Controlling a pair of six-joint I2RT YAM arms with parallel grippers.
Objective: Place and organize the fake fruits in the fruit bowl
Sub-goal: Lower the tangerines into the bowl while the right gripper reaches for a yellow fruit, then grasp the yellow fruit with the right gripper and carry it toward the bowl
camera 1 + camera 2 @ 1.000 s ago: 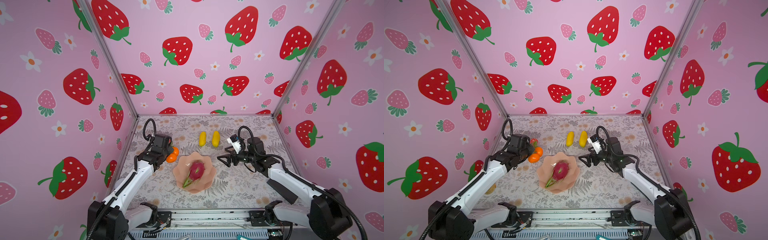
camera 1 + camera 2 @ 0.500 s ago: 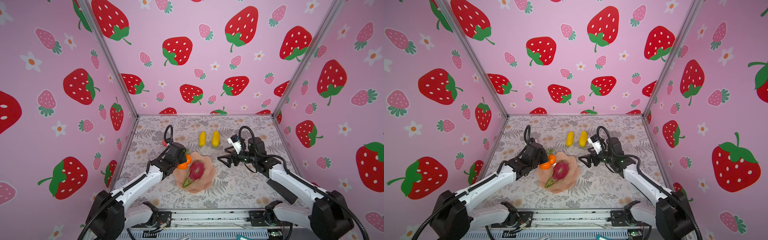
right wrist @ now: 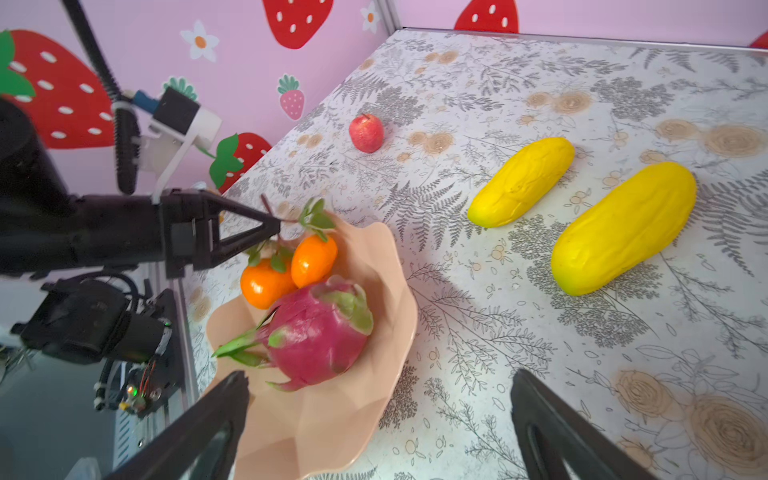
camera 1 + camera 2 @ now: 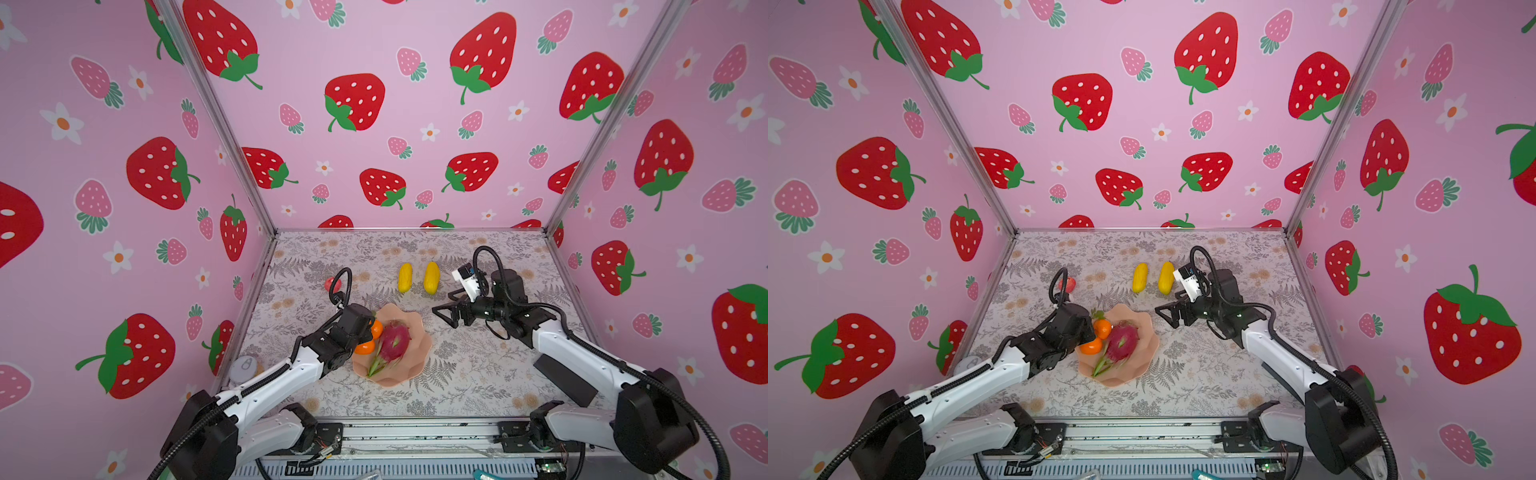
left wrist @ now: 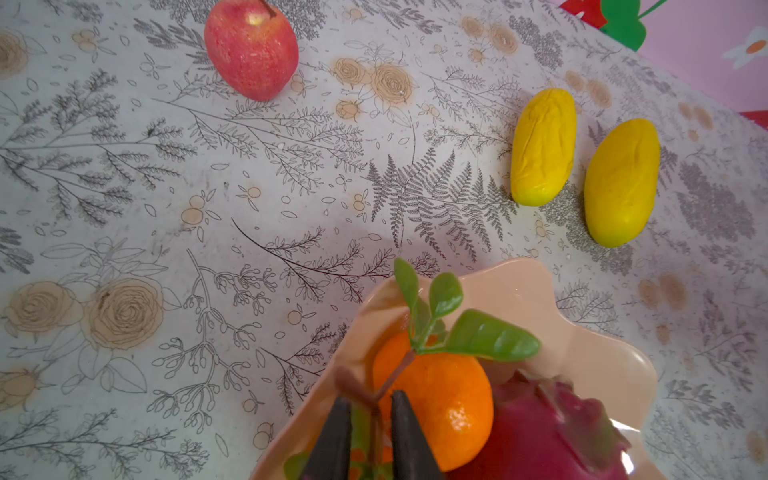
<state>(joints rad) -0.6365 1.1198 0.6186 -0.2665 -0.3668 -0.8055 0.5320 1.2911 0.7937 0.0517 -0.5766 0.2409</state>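
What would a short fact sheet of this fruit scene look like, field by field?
In bowl: dragon fruit, two oranges
On table: two yellow fruits, apple
Left jaws: slightly apart around the oranges' twig
Right jaws: wide open, empty, near the bowl

bright even light, soft shadows, bent wide-angle edges, wrist views perhaps slightly blurred.
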